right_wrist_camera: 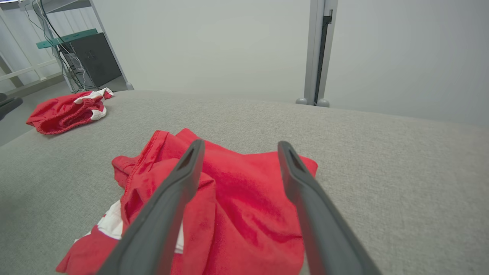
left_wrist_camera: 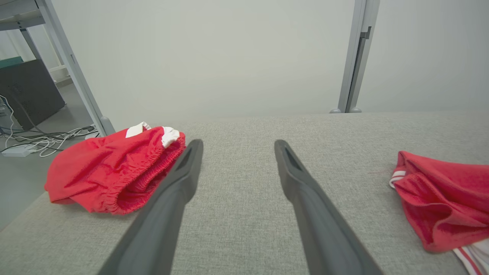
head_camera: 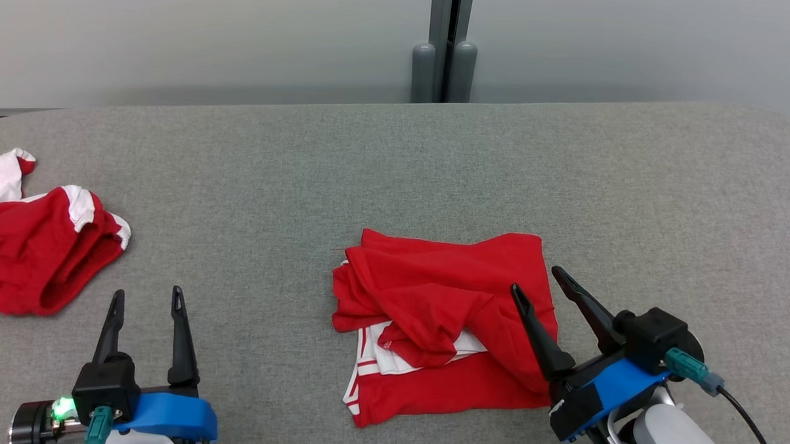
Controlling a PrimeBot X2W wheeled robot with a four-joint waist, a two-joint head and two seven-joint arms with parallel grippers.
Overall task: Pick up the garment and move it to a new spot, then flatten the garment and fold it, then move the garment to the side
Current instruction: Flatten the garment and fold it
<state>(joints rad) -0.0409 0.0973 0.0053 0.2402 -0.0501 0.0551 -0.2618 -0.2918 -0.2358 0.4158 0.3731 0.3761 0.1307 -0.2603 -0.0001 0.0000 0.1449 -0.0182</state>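
A red garment with white trim [head_camera: 441, 322] lies loosely folded in the middle of the grey table [head_camera: 397, 169]; it shows too in the right wrist view [right_wrist_camera: 233, 202] and at the right edge of the left wrist view [left_wrist_camera: 443, 198]. My right gripper [head_camera: 535, 281] is open, hovering over the garment's right edge with nothing between its fingers [right_wrist_camera: 179, 179]. My left gripper [head_camera: 148, 295] is open at the lower left, above bare table, apart from both garments.
A second red garment with white trim [head_camera: 33, 242] lies bunched at the table's left edge, also in the left wrist view [left_wrist_camera: 114, 168]. A grey partition post [head_camera: 446, 46] stands behind the table. Cables and a dark cabinet [left_wrist_camera: 26, 91] are on the floor to the left.
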